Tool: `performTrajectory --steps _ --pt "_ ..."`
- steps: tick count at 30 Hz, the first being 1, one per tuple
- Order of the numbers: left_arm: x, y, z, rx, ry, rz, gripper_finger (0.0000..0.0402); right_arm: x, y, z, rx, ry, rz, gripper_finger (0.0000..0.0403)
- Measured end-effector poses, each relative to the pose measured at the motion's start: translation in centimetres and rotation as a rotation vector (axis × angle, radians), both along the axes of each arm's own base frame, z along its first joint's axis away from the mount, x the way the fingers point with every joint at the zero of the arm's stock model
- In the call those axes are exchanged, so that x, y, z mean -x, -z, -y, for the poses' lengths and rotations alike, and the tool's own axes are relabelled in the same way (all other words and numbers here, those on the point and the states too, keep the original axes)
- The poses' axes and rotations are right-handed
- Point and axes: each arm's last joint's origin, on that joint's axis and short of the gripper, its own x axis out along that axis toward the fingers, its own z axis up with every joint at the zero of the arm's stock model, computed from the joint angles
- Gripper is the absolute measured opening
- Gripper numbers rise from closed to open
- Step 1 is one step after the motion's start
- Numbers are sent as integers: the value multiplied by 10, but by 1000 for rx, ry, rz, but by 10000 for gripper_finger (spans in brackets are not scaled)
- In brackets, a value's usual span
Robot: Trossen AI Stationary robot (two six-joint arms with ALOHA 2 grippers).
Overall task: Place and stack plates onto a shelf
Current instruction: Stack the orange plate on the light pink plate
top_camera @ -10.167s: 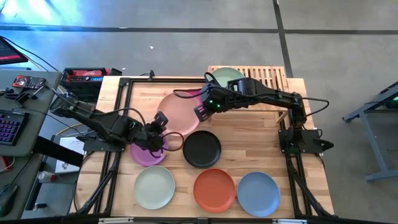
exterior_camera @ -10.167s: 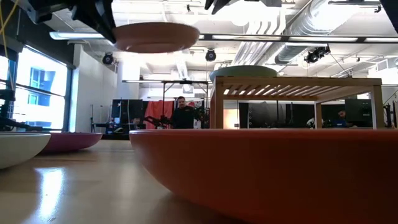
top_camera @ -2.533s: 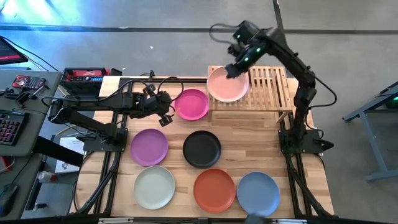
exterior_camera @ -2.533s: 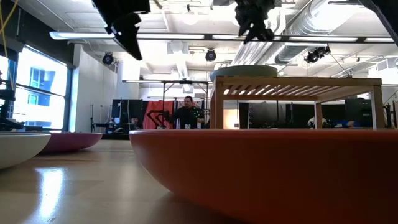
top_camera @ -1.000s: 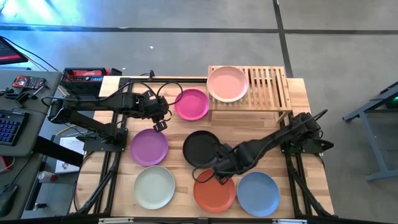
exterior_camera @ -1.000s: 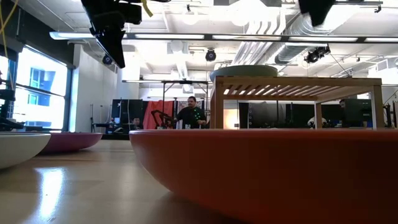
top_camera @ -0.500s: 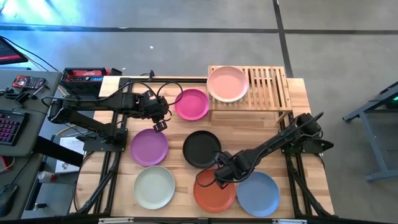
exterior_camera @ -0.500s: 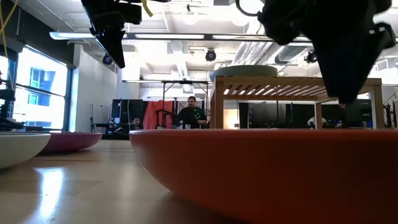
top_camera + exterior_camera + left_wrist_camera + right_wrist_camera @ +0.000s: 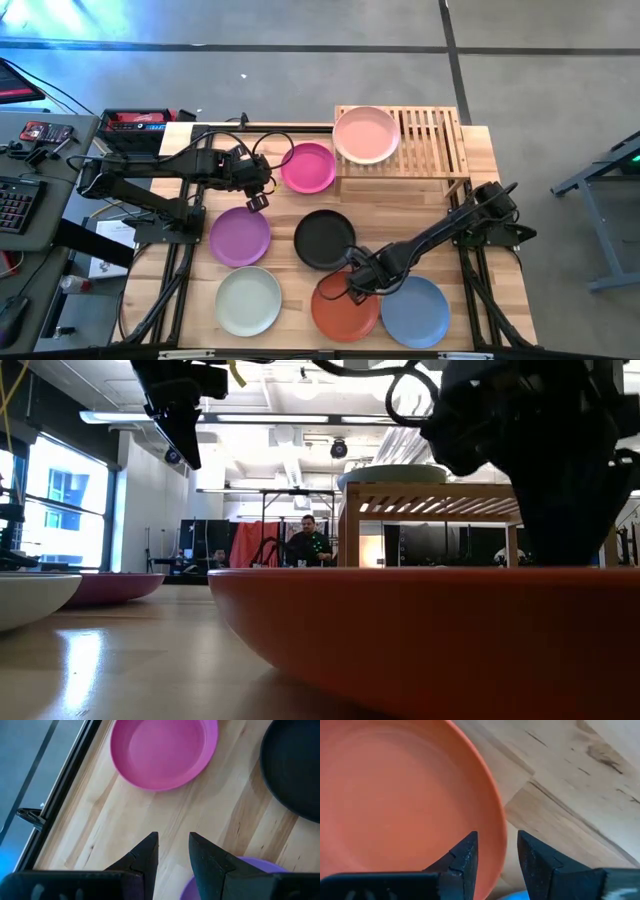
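My right gripper (image 9: 353,287) (image 9: 496,836) is open and low over the far right rim of the orange-red plate (image 9: 343,310), which rests on the table. One finger stands over the plate's inside and one outside its rim (image 9: 499,827). My left gripper (image 9: 258,198) (image 9: 173,836) hovers open above bare wood, between the magenta plate (image 9: 308,168) and the purple plate (image 9: 240,236). A pale pink plate (image 9: 365,134) sits on the left half of the shelf (image 9: 432,142). The black plate (image 9: 325,240), off-white plate (image 9: 248,301) and blue plate (image 9: 416,312) lie flat on the table.
The shelf's right half (image 9: 435,125) is bare slats. A dark frame rail (image 9: 190,170) runs along the table's left side and another along its right side (image 9: 470,260). A keyboard (image 9: 15,205) and boxes lie on a bench left of the table.
My right gripper has come down and a long way toward the table's near edge, from near the shelf's front edge to the orange-red plate's far right rim. In the low view it now fills the upper right. The pale pink plate has gone from the air over the table onto the shelf.
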Motion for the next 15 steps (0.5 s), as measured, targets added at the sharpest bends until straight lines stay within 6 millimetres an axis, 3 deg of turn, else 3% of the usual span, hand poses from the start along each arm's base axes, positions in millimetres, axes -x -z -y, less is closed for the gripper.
performTrajectory --steps 9,15 --pt "0 0 0 0 0 1 99 4 9 2 -10 6 -15 111" --pt "0 0 0 0 -1 2 99 3 11 1 -21 8 -15 59"
